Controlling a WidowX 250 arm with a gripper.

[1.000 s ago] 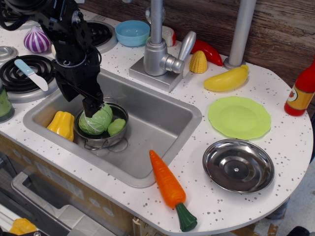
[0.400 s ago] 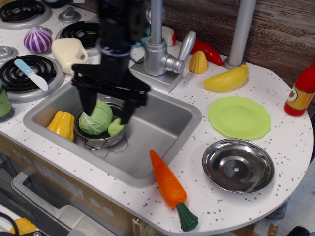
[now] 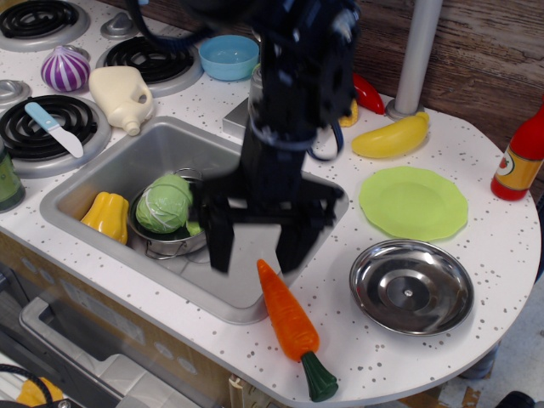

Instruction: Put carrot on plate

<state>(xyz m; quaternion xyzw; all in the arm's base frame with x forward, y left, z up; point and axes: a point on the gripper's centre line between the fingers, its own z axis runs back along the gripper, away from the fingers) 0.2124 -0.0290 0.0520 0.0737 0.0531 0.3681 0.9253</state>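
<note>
On the white speckled bench [image 3: 476, 221], a sunken grey metal sink [image 3: 127, 170] sits at left. It holds a yellow toy squash [image 3: 108, 215] and, beside it, a small round steel pot [image 3: 166, 240] containing a green toy cabbage [image 3: 164, 204]. Just right of the pot, the black tool [image 3: 257, 246] hangs over the sink's front right part, its two fingers [image 3: 218, 240] spread wide apart and holding nothing. Directly beside its right finger, slightly lower and to the right, the long orange plastic toy carrot [image 3: 287, 315] lies flat on the bench's front edge, green stem end pointing toward the front; whether they touch is unclear. Farther right, a shiny round silver metal plate [image 3: 411, 287] rests empty, and behind it lies the round light-green plastic plate [image 3: 413, 203], also empty, well apart from the carrot.
</note>
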